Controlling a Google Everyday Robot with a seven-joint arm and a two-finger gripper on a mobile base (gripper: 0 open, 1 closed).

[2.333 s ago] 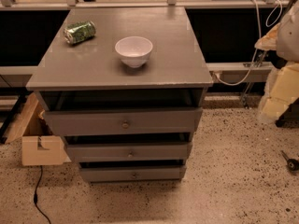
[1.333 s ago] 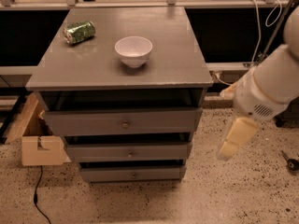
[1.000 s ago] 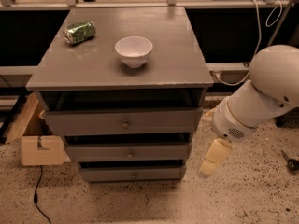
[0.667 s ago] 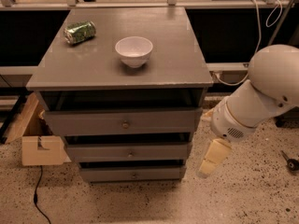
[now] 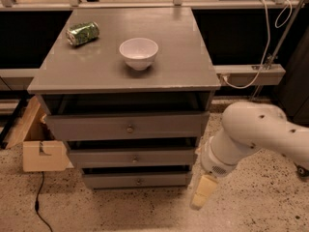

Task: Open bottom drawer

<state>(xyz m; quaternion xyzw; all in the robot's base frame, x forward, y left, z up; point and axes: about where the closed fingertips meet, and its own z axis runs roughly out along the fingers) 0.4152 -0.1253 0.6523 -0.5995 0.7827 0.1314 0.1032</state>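
Although the end effector [image 5: 203, 192] hangs low beside it, the bottom drawer [image 5: 137, 180] is not yet pulled out.
The end effector points floorward from the bent arm [image 5: 251, 134], just right of that lowest drawer, clear of its knob [image 5: 139, 181]; it is open. Beyond, a bowl [image 5: 138, 52] and a can [image 5: 82, 33] sit on the table [image 5: 183, 57].

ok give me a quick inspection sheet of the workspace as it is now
surface: grey cabinet top, flat, holds two items
job's things: bottom drawer looks shut, knob untouched
clutter: white bowl upright near the middle; green can on its side at back left
grippers: gripper low by the cabinet's right front corner, beside the bottom drawer, apart from the knob
cables: white cable hanging at right; black cord on the floor at left
surroundings: cardboard box left of the cabinet; speckled floor
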